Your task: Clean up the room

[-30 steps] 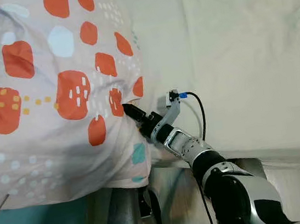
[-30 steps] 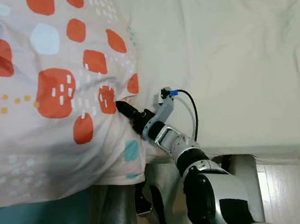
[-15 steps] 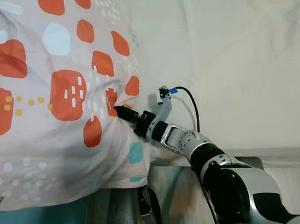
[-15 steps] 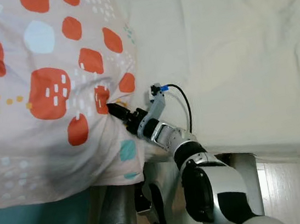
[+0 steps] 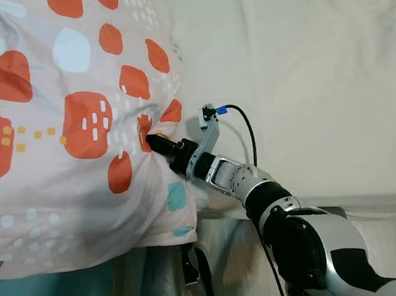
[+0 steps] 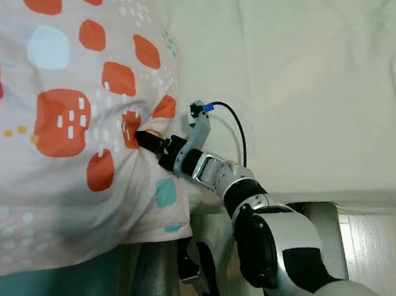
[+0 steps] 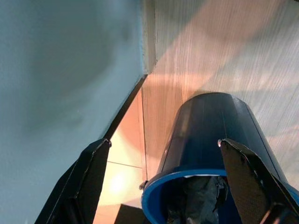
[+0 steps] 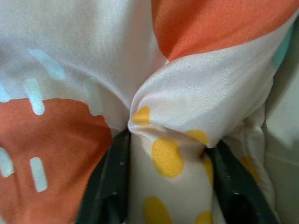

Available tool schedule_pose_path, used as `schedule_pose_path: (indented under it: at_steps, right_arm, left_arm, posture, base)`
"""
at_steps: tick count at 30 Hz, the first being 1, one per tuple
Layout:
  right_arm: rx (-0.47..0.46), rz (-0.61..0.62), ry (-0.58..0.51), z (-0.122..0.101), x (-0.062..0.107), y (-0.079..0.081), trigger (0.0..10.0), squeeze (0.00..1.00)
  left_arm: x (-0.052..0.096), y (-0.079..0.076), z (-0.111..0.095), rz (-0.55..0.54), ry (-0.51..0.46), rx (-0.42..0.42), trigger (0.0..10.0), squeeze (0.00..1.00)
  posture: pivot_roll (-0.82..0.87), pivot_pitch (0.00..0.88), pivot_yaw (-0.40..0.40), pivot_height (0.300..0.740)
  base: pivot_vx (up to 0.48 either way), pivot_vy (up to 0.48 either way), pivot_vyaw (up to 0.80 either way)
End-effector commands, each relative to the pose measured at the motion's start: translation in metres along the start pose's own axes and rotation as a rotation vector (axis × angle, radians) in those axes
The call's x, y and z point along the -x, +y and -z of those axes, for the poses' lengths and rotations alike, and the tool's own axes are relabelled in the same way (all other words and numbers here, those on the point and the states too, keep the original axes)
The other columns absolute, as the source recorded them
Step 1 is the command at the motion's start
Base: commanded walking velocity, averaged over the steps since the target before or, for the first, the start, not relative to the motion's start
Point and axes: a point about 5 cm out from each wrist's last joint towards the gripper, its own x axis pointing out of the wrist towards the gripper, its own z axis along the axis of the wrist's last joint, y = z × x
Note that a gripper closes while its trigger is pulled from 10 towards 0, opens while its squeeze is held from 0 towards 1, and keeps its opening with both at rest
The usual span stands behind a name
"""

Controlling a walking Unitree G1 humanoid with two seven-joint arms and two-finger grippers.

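On the bed's left side, a pale pillow (image 5: 71, 128) with orange blotches, overhanging the mattress edge. Below it, left pincer (image 7: 173, 186) hanging with fingers spread wide over a dark blue bin (image 7: 210, 140) on wood floor. At the pillow's right edge, right pincer (image 5: 159, 141) clamped on a bunched fold. Rightward, cream bed sheet (image 5: 304, 68).

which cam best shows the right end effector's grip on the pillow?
Right wrist view: both black fingers close on a bunched fold of the pillow. The eye views show the right end effector pressed into the pillow's edge beside the sheet, fold hidden. Left wrist view shows a blue bin instead.
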Motion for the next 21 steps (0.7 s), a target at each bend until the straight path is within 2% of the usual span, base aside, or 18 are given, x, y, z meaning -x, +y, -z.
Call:
schedule_pose_path:
  at_steps: [1,4,6,10,12,16,17,18,19,20,21]
  right_arm:
    - [-0.041,-0.041,0.043,0.017,-0.010,0.009,0.0,0.00]
    - [-0.037,-0.028,0.017,0.013,-0.009,0.007,0.0,0.00]
    - [-0.027,0.004,-0.054,0.000,-0.005,0.004,0.0,0.00]
    - [-0.022,0.027,-0.113,-0.012,-0.002,0.001,0.0,0.00]
    - [-0.008,0.065,-0.196,-0.028,0.005,-0.003,0.0,0.00]
    - [-0.002,0.081,-0.228,-0.035,0.007,-0.004,0.0,0.00]
    - [0.020,0.114,-0.300,-0.051,0.015,-0.008,0.0,0.00]
    - [0.104,0.181,-0.373,-0.072,0.027,-0.012,0.0,0.00]
    - [0.104,0.181,-0.373,-0.072,0.027,-0.012,0.0,0.00]
    - [0.197,0.271,-0.469,-0.097,0.042,-0.015,0.0,0.00]
    - [0.197,0.271,-0.469,-0.097,0.042,-0.015,0.0,0.00]
  left_arm:
    - [0.008,0.008,0.023,-0.022,0.090,0.015,10.0,0.00]
    - [0.007,0.008,0.023,-0.025,0.090,0.017,10.0,0.00]
    - [0.005,0.007,0.020,-0.030,0.083,0.025,10.0,0.00]
    - [0.003,0.007,0.017,-0.033,0.073,0.031,10.0,0.00]
    - [-0.001,0.005,0.009,-0.037,0.050,0.043,10.0,0.00]
    - [-0.003,0.003,0.005,-0.037,0.036,0.050,10.0,0.00]
    - [-0.009,-0.002,-0.010,-0.028,-0.016,0.078,10.0,0.00]
    - [-0.016,-0.010,-0.036,-0.008,-0.101,0.134,10.0,0.00]
    - [-0.016,-0.010,-0.036,-0.008,-0.101,0.134,10.0,0.00]
    - [-0.022,-0.022,-0.070,0.029,-0.204,0.208,10.0,0.00]
    - [-0.022,-0.022,-0.070,0.029,-0.204,0.208,10.0,0.00]
  posture:
    - [0.38,0.607,0.236,0.569]
    - [0.37,0.605,0.233,0.569]
    - [0.37,0.600,0.226,0.569]
    - [0.36,0.595,0.221,0.569]
    - [0.34,0.583,0.206,0.569]
    - [0.34,0.580,0.203,0.569]
    - [0.30,0.557,0.174,0.569]
    - [0.28,0.545,0.162,0.569]
    - [0.28,0.545,0.162,0.569]
    - [0.24,0.527,0.140,0.569]
    - [0.24,0.527,0.140,0.569]
  base:
    - [0.000,0.000,0.00]
    - [0.000,0.000,0.00]
    - [0.000,0.000,0.00]
    - [0.000,0.000,0.00]
    - [0.000,0.000,0.00]
    - [0.000,0.000,0.00]
    - [0.000,0.000,0.00]
    - [0.000,0.000,0.00]
    - [0.000,0.000,0.00]
    - [0.000,0.000,0.00]
    - [0.000,0.000,0.00]
